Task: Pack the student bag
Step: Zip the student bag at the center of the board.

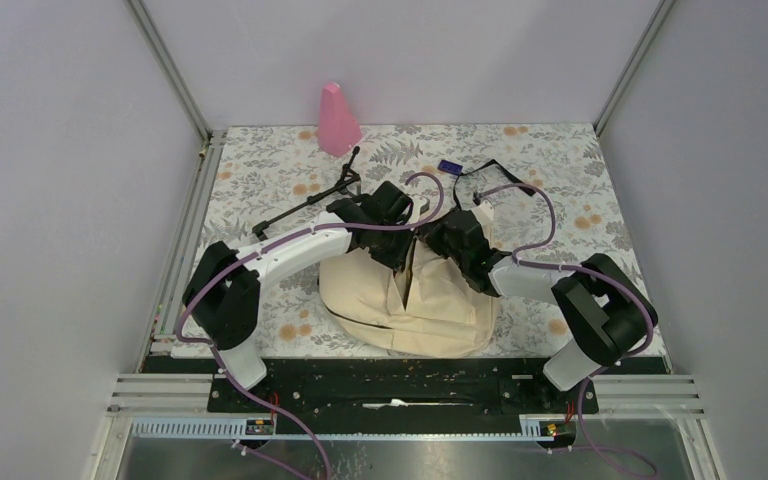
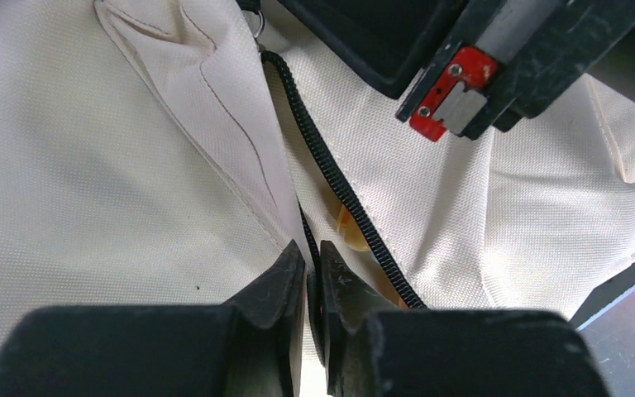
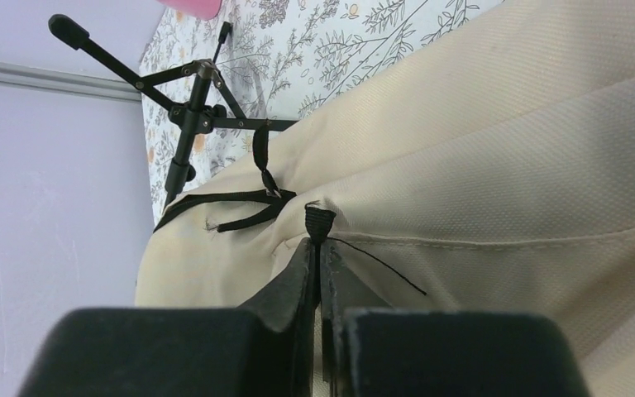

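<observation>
The student bag (image 1: 410,300), cream fabric with black zippers, lies in the middle of the table with both grippers on its upper part. My left gripper (image 2: 312,252) is shut on the black zipper edge (image 2: 331,178) at the bag's opening, where something orange (image 2: 349,227) shows inside. From above, the left gripper (image 1: 398,252) sits just left of the opening and the right gripper (image 1: 440,245) just right of it. My right gripper (image 3: 319,246) is shut on a small black webbing tab (image 3: 320,220) sewn into the bag's seam.
A black folded tripod (image 1: 310,200) lies left of the bag. A pink cone-shaped object (image 1: 337,120) stands at the back. A small dark blue item (image 1: 449,167) and the bag's black strap (image 1: 500,178) lie behind the bag. Metal rails edge the table.
</observation>
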`<state>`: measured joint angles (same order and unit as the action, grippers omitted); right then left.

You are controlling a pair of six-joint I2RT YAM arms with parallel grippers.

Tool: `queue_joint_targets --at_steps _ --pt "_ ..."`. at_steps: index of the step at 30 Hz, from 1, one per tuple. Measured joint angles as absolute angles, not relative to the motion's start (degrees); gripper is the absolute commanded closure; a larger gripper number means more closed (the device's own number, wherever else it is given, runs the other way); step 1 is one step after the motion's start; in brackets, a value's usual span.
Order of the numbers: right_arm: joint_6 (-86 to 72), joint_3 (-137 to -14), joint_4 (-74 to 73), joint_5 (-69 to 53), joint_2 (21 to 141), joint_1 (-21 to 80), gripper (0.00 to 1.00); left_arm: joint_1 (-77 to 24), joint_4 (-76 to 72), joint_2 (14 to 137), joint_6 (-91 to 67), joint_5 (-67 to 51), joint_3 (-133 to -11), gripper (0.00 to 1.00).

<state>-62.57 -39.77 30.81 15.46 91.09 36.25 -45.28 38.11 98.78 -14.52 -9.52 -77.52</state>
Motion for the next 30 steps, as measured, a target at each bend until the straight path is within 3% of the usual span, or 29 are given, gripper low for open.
queue_joint_targets --at_steps 4,9,11,23,30 --pt "-59.92 -39.62 31.62 15.29 90.54 36.25 1.00 -45.28 38.15 98.78 -14.52 -9.63 -77.52 0.88" --pt "-54.68 -37.93 34.89 13.89 86.35 36.25 1.00 -45.34 38.26 98.78 -13.98 -9.67 -77.54 0.53" --pt "-52.31 -37.52 35.86 13.21 84.51 36.25 1.00 -45.39 38.50 98.76 -13.87 -9.17 -77.58 0.45" --pt "-43.40 -34.06 36.58 8.12 79.70 36.25 1.00 -42.76 37.47 92.07 -13.47 -8.08 -77.06 0.39" --pt "-41.98 -31.83 36.88 4.32 77.06 36.25 1.00 -35.27 33.34 87.64 -17.74 -12.12 -78.08 0.33"
